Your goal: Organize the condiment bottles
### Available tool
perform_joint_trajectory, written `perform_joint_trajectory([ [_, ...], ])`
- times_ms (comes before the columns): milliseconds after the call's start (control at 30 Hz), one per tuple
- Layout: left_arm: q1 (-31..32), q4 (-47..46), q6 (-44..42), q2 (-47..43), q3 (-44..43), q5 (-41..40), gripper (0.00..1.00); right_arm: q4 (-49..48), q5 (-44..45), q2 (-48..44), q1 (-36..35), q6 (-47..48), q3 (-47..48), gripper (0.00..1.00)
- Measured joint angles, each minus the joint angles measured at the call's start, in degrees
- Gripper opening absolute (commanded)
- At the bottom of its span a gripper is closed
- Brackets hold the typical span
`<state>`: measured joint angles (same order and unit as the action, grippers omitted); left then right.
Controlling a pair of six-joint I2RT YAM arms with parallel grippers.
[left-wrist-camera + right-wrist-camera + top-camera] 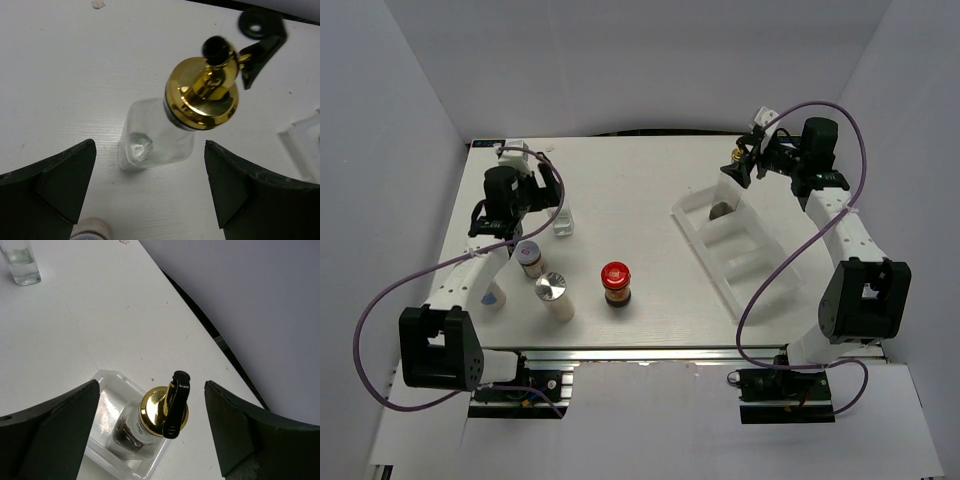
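Observation:
A clear glass cruet [563,222] with a gold pourer stands on the table at the left. My left gripper [548,203] is open just above and behind it. In the left wrist view the cruet [156,136] stands between and beyond the open fingers [65,185], untouched. A second cruet [722,206] stands in the far compartment of the white tray [750,262]. My right gripper [744,166] hangs open above it. In the right wrist view its gold top [156,412] sits between the spread fingers [245,430]. A white-lidded jar [529,257], a silver-lidded shaker [553,293] and a red-lidded brown jar [616,284] stand at the front.
The tray lies slanted at the right, its nearer compartments holding nothing. White walls close in the table on three sides. The left cruet also shows at the top left of the right wrist view [20,262]. The white-lidded jar's top shows in the left wrist view [90,230].

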<state>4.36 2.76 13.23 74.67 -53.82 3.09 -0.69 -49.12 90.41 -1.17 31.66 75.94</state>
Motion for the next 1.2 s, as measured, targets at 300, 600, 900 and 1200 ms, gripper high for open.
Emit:
perform_joint_trajectory([
  [300,1.4,-5.7,-3.2,2.5,-2.9,-0.8,0.98,0.1,0.7,-4.1,0.0,-1.3,0.0,0.89],
  [600,2.2,-8.8,-5.2,8.1,-5.9,-1.7,0.92,-4.3,4.7,-12.2,0.0,-7.6,-0.8,0.89],
  [900,4.0,-8.8,-7.6,11.7,-8.1,-3.8,0.45,-10.1,13.0,-23.8,0.0,-15.3,-7.2,0.89],
  [1200,5.9,-5.9,-10.7,12.2,-10.4,-5.2,0.00,-13.2,29.7,-36.2,0.0,-18.9,-13.5,0.89],
])
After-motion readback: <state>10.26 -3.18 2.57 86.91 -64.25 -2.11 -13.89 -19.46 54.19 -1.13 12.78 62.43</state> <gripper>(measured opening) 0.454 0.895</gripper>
